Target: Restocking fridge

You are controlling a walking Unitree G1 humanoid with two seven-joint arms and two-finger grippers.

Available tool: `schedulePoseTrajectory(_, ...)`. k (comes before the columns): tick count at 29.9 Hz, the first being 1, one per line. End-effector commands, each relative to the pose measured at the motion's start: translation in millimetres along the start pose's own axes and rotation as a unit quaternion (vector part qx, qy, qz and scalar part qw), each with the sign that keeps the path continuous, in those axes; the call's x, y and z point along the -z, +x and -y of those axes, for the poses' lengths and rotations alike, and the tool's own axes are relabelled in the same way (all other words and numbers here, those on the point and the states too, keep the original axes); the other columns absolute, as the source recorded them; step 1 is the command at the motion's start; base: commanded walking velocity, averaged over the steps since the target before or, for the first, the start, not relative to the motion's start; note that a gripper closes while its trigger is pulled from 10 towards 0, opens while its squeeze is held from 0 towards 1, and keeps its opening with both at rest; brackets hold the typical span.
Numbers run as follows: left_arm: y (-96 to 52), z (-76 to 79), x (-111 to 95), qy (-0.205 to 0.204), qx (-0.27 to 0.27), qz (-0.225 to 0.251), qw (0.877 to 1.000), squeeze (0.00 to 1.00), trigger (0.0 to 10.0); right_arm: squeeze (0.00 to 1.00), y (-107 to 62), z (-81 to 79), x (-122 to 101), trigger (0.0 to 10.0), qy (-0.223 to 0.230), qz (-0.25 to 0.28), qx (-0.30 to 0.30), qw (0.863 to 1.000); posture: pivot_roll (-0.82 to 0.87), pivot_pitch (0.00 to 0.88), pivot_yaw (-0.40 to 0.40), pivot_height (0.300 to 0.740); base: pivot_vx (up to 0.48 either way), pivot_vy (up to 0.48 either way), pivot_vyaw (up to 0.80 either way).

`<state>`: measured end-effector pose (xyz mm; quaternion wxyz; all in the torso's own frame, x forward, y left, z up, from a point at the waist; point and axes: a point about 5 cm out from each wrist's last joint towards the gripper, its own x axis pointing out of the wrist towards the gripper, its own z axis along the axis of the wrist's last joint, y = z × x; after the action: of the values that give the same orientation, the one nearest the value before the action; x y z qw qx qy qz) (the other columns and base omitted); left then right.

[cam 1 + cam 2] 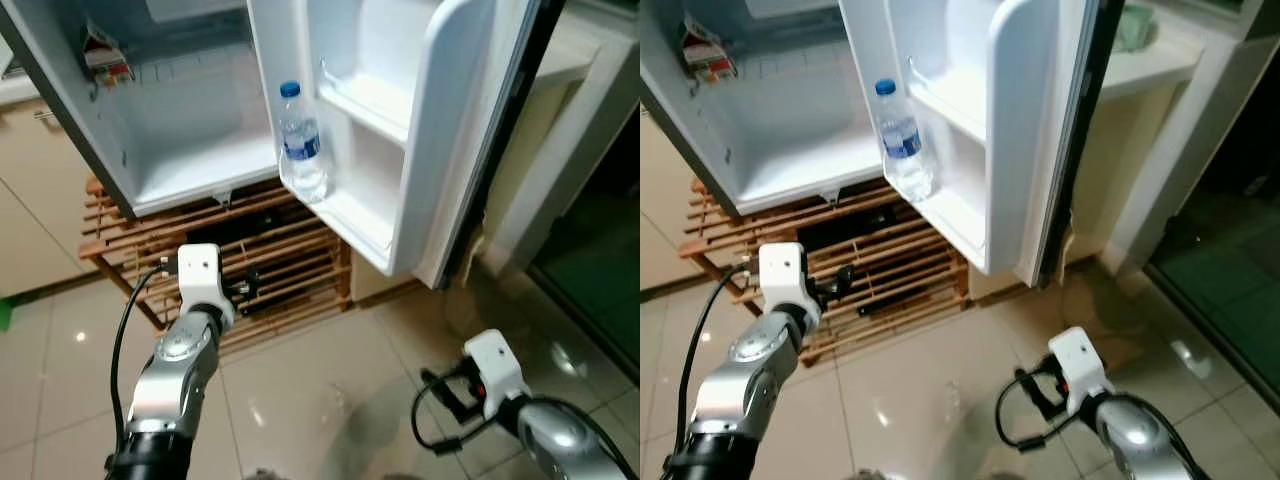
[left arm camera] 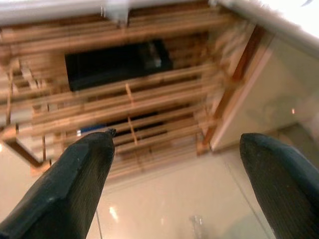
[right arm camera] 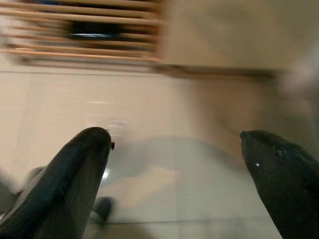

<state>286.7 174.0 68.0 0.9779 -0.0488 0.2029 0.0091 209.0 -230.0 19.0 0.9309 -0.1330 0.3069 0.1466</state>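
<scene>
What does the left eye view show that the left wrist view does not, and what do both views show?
Left eye view alone: the open fridge door with a water bottle standing on its lower shelf, and both arms low over the floor.
Left wrist view: the left gripper, fingers wide apart and holding nothing.
Both: the left gripper, the wooden slatted rack under the fridge and the glossy tiled floor.

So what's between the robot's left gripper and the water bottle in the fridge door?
In the left eye view, the wooden slatted rack and the door's lower shelf rim lie between the left gripper and the water bottle.
</scene>
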Motion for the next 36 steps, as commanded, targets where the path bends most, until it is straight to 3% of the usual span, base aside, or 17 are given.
schedulePoseTrajectory(1,2.5,-2.2,5.0,-0.005,-0.001,-0.027,1.000,0.00,10.0,0.00,-0.9,29.1,-6.5,10.0,-0.010,-0.001,0.092,0.996,-0.21,0.071,0.065,0.740,0.000,0.000,0.00)
schedulePoseTrajectory(2,3.1,-2.2,8.1,-0.006,0.001,-0.038,0.999,0.00,10.0,0.00,-1.4,38.2,-8.9,10.0,-0.012,-0.001,0.124,0.992,-0.21,0.072,0.065,0.740,0.000,0.000,0.00)
schedulePoseTrajectory(4,5.1,0.2,28.7,0.026,0.026,-0.124,0.992,0.00,10.0,0.00,-6.3,62.2,-23.7,10.0,-0.018,0.017,0.206,0.978,-0.21,0.071,0.064,0.740,0.000,0.000,0.00)
schedulePoseTrajectory(5,5.4,3.8,44.7,0.002,0.058,-0.187,0.981,0.00,10.0,0.00,-13.6,82.4,-48.1,10.0,-0.034,0.054,0.278,0.958,-0.21,0.070,0.062,0.740,0.000,0.000,0.00)
schedulePoseTrajectory(7,5.8,4.8,46.8,-0.007,0.065,-0.195,0.979,0.00,10.0,0.00,-15.6,86.9,-55.7,10.0,-0.039,0.067,0.293,0.953,-0.21,0.070,0.062,0.740,0.000,0.000,0.00)
schedulePoseTrajectory(8,8.9,3.5,50.7,-0.001,0.066,-0.209,0.976,0.00,10.0,0.00,-18.5,95.2,-90.1,10.0,-0.044,0.135,0.325,0.935,-0.21,0.070,0.063,0.740,0.000,0.000,0.00)
schedulePoseTrajectory(9,8.9,3.5,50.7,-0.001,0.066,-0.209,0.976,0.00,10.0,0.00,-18.5,95.2,-90.1,10.0,-0.044,0.135,0.325,0.935,-0.21,0.070,0.063,0.740,0.000,0.000,0.00)
schedulePoseTrajectory(10,9.9,3.2,53.5,0.006,0.067,-0.217,0.974,0.00,10.0,0.00,-20.1,98.4,-108.9,10.0,-0.042,0.171,0.339,0.924,-0.21,0.065,0.064,0.740,0.000,0.000,0.00)
schedulePoseTrajectory(13,8.7,5.1,60.6,0.029,0.083,-0.232,0.969,0.00,10.0,0.00,-18.8,96.3,-138.2,10.0,-0.047,0.229,0.333,0.913,-0.20,0.059,0.065,0.740,0.000,0.000,0.00)
schedulePoseTrajectory(16,7.6,4.4,64.6,0.036,0.086,-0.245,0.965,0.00,10.0,0.00,-17.8,94.4,-146.8,10.0,-0.046,0.246,0.321,0.913,-0.19,0.055,0.065,0.740,0.000,0.000,0.00)
schedulePoseTrajectory(19,6.9,0.1,70.9,0.046,0.083,-0.257,0.962,0.00,10.0,0.00,-15.0,90.0,-151.0,10.0,-0.041,0.257,0.297,0.919,-0.19,0.052,0.063,0.740,0.000,0.000,0.00)
schedulePoseTrajectory(21,5.2,-11.0,83.1,0.064,0.073,-0.275,0.957,0.00,10.0,0.00,-9.1,74.0,-159.8,10.0,-0.016,0.287,0.237,0.928,-0.19,0.048,0.064,0.740,0.000,0.000,0.00)
schedulePoseTrajectory(27,3.5,-16.2,91.8,0.074,0.071,-0.291,0.951,0.00,10.0,0.00,-6.8,56.7,-166.1,10.0,-0.007,0.308,0.182,0.934,-0.19,0.042,0.068,0.740,0.000,0.000,0.00)
schedulePoseTrajectory(30,-1.3,-25.0,110.1,0.102,0.069,-0.322,0.939,0.00,10.0,0.00,-4.4,31.2,-166.4,10.0,-0.032,0.300,0.096,0.949,-0.20,0.037,0.071,0.740,0.000,0.000,0.00)
schedulePoseTrajectory(32,-3.1,-27.2,116.0,0.107,0.070,-0.330,0.935,0.00,10.0,0.00,-4.9,24.3,-165.5,10.0,-0.036,0.298,0.071,0.951,-0.20,0.036,0.072,0.740,0.000,0.000,0.00)
schedulePoseTrajectory(33,-5.0,-29.6,122.7,0.106,0.070,-0.335,0.934,0.00,10.0,0.00,-8.3,9.6,-164.9,10.0,-0.018,0.292,0.008,0.956,-0.20,0.033,0.073,0.740,0.000,0.000,0.00)
schedulePoseTrajectory(36,-5.9,-31.6,125.6,0.106,0.068,-0.337,0.933,0.00,10.0,0.00,-17.4,-10.9,-169.2,10.0,0.016,0.294,-0.090,0.952,-0.20,0.031,0.075,0.740,0.000,0.000,0.00)
